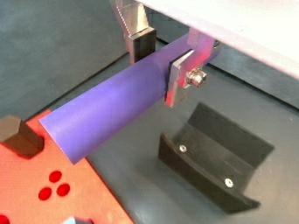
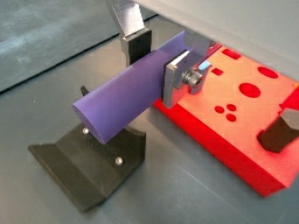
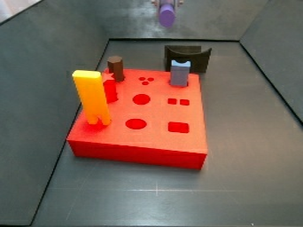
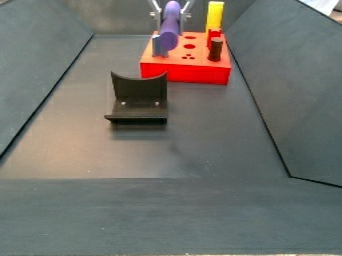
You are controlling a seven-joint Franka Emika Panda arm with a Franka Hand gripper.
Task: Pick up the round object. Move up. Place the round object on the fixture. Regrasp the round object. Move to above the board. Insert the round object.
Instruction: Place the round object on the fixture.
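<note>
In a side view, going left to right, a tall yellow block (image 3: pixel 90 97) stands at the left edge of the red board (image 3: pixel 142 133), with a short dark-brown peg (image 3: pixel 116 67) beyond it at the far left corner. A blue-grey notched peg (image 3: pixel 179 73) stands on the board's far right part, and the dark fixture (image 3: pixel 190 56) sits on the floor just behind the board. High above the far edge hangs the purple round object (image 3: pixel 168 12), clear of everything below.

In both wrist views the pincer (image 1: pixel 160 63) is clamped around the middle of the round object (image 1: pixel 107 109), a silver finger (image 1: pixel 179 79) pressed to its side; the rod lies tilted, above the floor between board (image 2: pixel 239 118) and fixture (image 2: pixel 87 166).
</note>
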